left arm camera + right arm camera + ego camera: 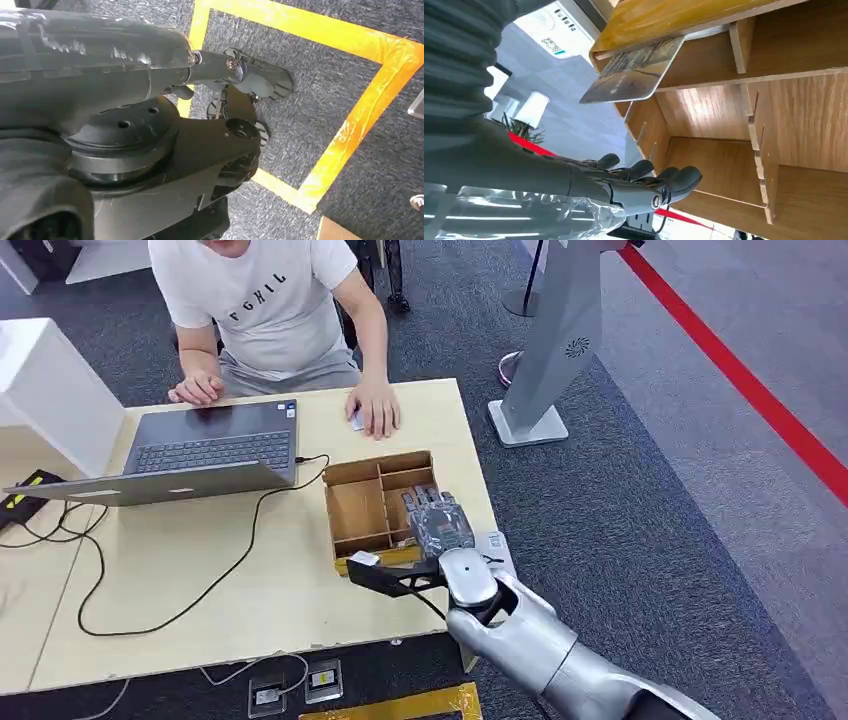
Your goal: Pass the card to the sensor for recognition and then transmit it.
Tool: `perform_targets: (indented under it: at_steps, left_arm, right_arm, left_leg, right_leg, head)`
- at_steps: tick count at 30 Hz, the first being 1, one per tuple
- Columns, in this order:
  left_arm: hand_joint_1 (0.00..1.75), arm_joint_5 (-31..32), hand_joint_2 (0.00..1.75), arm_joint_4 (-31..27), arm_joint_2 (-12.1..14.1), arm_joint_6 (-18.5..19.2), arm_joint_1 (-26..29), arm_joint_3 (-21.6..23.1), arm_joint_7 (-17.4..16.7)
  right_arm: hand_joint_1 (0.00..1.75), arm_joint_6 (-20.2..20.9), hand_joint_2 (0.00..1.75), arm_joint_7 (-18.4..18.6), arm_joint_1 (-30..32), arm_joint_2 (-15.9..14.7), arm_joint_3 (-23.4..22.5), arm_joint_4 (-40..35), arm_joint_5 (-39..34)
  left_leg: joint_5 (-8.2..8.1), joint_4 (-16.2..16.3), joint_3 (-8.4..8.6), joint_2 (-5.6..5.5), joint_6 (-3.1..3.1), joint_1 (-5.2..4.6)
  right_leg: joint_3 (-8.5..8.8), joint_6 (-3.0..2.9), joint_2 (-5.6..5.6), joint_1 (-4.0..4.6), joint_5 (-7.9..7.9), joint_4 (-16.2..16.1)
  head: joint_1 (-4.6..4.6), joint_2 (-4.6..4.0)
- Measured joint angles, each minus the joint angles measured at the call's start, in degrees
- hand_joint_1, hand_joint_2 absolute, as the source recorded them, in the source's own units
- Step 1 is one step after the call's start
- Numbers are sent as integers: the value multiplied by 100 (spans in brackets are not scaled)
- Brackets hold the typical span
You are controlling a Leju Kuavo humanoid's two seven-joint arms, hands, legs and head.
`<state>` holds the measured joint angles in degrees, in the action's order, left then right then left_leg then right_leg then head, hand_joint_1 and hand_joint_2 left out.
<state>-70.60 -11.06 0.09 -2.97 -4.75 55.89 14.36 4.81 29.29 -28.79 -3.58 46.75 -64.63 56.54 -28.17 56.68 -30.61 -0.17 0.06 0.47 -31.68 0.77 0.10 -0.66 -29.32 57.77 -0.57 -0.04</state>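
Right robot hand (440, 523) over wooden box (352, 512) on bench (200, 580), fingers spread, holding nothing. Card (634, 72) leans in box slot, ungrasped. I judge task barely begun: pickup, sensor pass, handover remain.

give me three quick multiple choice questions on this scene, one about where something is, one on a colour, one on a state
1. Where is the right hand?
A. on the laptop keyboard
B. over the wooden divided box
C. hanging by the floor

2. What colour is the tape on the floor by the table's near edge?
A. yellow
B. blue
C. white

3. What is the state of the right hand?
A. holding the card
B. holding a cable
C. holding nothing, fingers apart

Answers:
1. B: the head view shows the hand above the right side of the wooden box.
2. A: the tape below the table is yellow.
3. C: the right wrist view shows the fingers spread and free, with the card apart from them, leaning at the box's edge.
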Motion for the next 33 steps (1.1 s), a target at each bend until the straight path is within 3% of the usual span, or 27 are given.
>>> perform_targets:
  at_steps: [7,8,9,33]
  left_arm:
    - [0,2,0,0,0,0,0,0,-4]
    - [0,2,0,0,0,0,0,0,-4]
    - [0,4,0,0,0,0,0,0,-4]
    - [0,37,0,2,2,2,0,0,-4]
  right_arm:
    - [0,17,175,-42,-11,-20,0,0,-83]
    - [80,17,175,-44,-11,-20,0,0,-83]
    - [175,17,175,-48,-13,-20,0,0,-85]
    - [175,31,175,-105,-36,-52,2,9,-122]
  left_leg:
    - [0,0,0,0,0,0]
    - [0,0,0,0,0,0]
    - [0,0,0,0,0,0]
    - [0,0,0,0,0,0]
  right_leg:
    - [0,0,0,0,0,0]
    - [0,0,0,0,0,0]
    - [0,0,0,0,0,0]
    - [0,0,0,0,0,0]
  head:
    - [-2,2]
    - [-2,0]
    - [-2,0]
    - [0,2]
